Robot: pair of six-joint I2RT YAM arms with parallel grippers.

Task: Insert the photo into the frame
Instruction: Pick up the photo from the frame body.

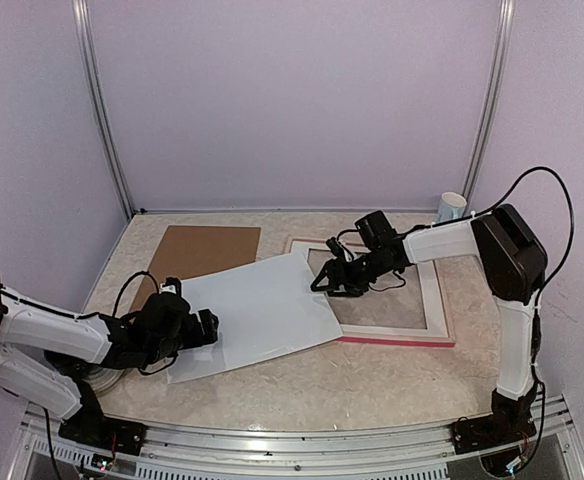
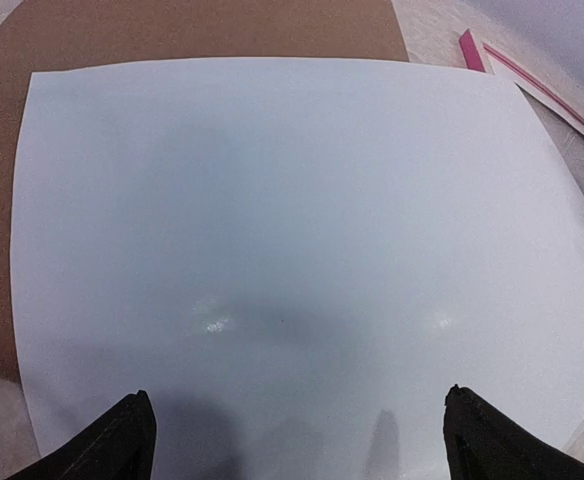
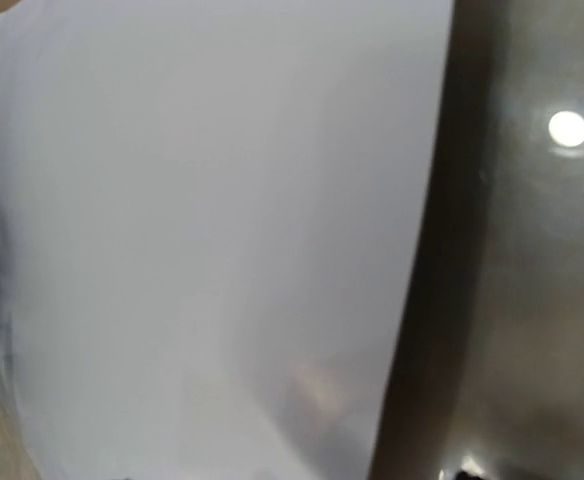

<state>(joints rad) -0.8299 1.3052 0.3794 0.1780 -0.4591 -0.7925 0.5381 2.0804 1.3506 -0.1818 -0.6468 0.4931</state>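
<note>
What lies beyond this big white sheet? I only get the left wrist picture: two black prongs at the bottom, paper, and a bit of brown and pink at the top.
Observer: In the top view, the other arm's right gripper sits at the edge of the white sheet farthest from you.
Visitor: And the pink bit?
Observer: That's a corner of the frame. The sheet covers its left side, and the rest lies flat on the table.
Visitor: Where's the photo?
Observer: No view shows a printed picture, so I can't tell where it is.
</note>
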